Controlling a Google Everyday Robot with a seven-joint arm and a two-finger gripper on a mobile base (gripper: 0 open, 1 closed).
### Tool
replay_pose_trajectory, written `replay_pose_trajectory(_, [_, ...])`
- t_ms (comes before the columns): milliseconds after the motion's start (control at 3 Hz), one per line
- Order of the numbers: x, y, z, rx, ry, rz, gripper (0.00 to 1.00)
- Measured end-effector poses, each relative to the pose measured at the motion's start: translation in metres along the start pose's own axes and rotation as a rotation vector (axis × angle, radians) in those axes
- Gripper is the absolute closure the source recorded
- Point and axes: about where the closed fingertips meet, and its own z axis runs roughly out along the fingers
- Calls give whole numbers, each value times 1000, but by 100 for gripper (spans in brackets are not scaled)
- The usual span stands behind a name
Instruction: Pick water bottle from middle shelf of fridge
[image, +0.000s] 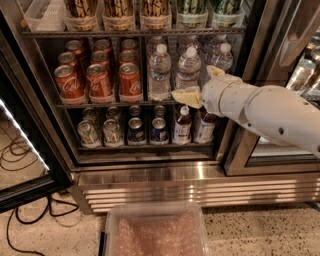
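The fridge (150, 172) stands open, with a steel grille at its base. On the middle shelf (100, 105) stand red cola cans (99, 80) on the left and several clear water bottles with white caps on the right: one (160, 72), a second (189, 65) and a third (223, 56). My gripper (201, 83), on a white arm coming in from the right, is at the front of this shelf, just before the second and third bottles. Its two pale fingers are spread apart, one low left (186, 95), one upper right (215, 71). It holds nothing.
The top shelf holds tall cans (155, 12). The bottom shelf holds cans (135, 130) and small white-capped bottles of dark drink (183, 125). The open glass door (20, 155) is at the left, with cables on the floor. A translucent bin (155, 232) sits below the fridge.
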Motion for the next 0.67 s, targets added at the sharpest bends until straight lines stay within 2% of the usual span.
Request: replay_pose_trajectory(667, [-2, -3, 7, 7, -12, -9, 29])
